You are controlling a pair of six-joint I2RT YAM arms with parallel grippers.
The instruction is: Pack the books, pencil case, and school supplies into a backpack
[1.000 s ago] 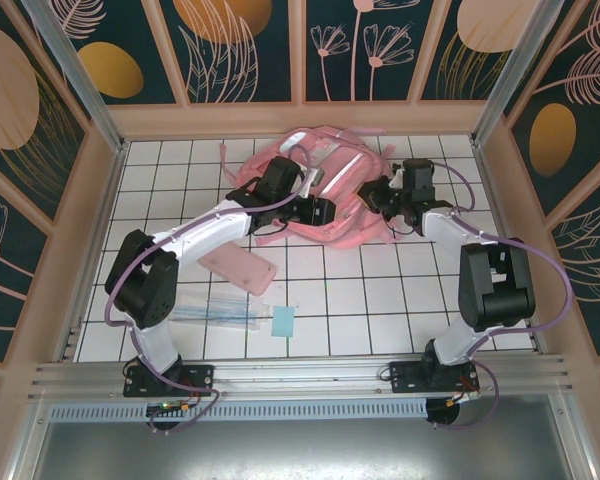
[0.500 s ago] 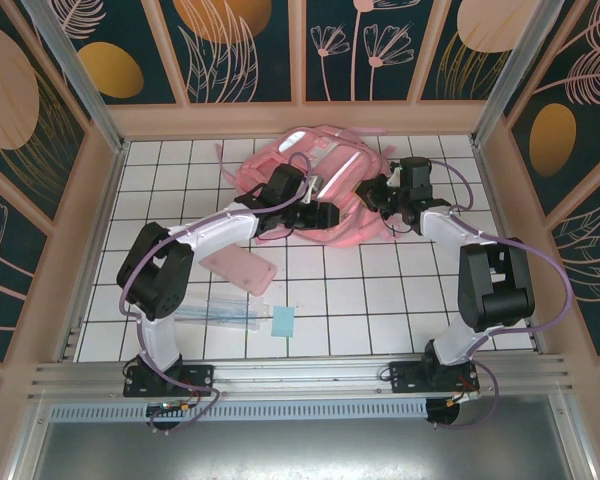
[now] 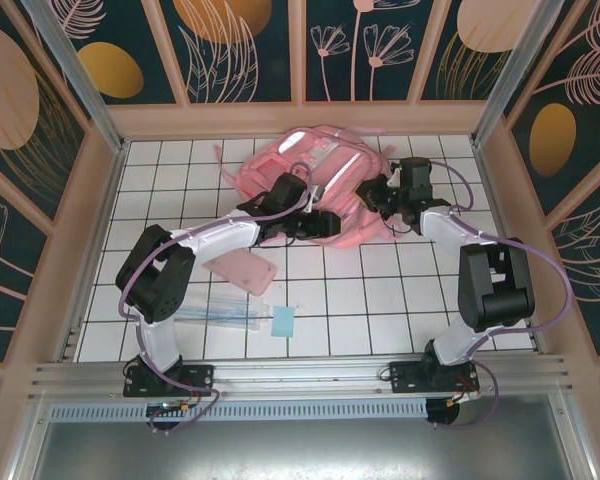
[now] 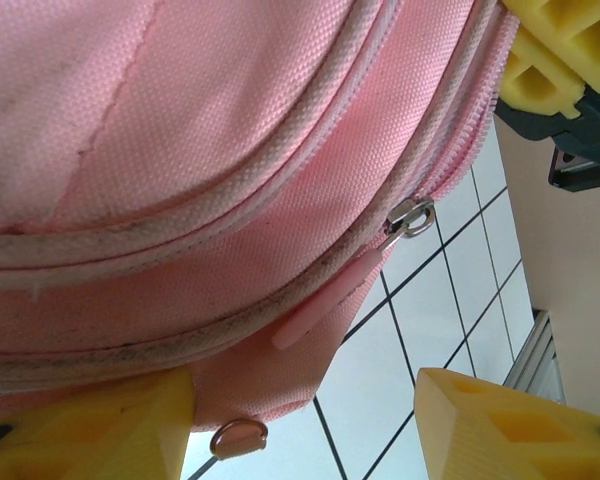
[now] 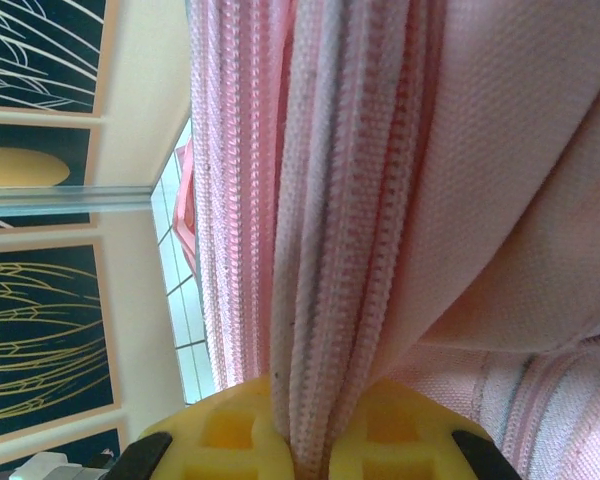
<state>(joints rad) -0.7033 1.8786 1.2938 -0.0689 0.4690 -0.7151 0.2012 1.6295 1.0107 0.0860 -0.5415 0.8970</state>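
The pink backpack [image 3: 315,175] lies at the back middle of the table. My left gripper [image 3: 325,222] is at its near edge and stands open [image 4: 300,440]; a fabric corner [image 4: 270,385] of the backpack hangs beside the left finger, and the zipper slider [image 4: 410,216] with its pink pull tab [image 4: 325,300] is just above. My right gripper [image 3: 377,196] is shut on the backpack's zippered edge [image 5: 325,300]. The pink pencil case [image 3: 238,267], the clear bluish packet [image 3: 215,310] and the light-blue pad [image 3: 283,321] lie on the tiles at front left. The book is hidden.
A wooden frame walls the white tiled table [image 3: 380,300] on three sides. The right gripper's yellow finger [image 4: 560,45] shows at the top right of the left wrist view, close to the left gripper. A small pink ring [image 4: 238,437] hangs under the backpack's corner.
My left arm has swung its elbow right and slid its gripper a little right and nearer along the backpack's front edge. The right arm holds still.
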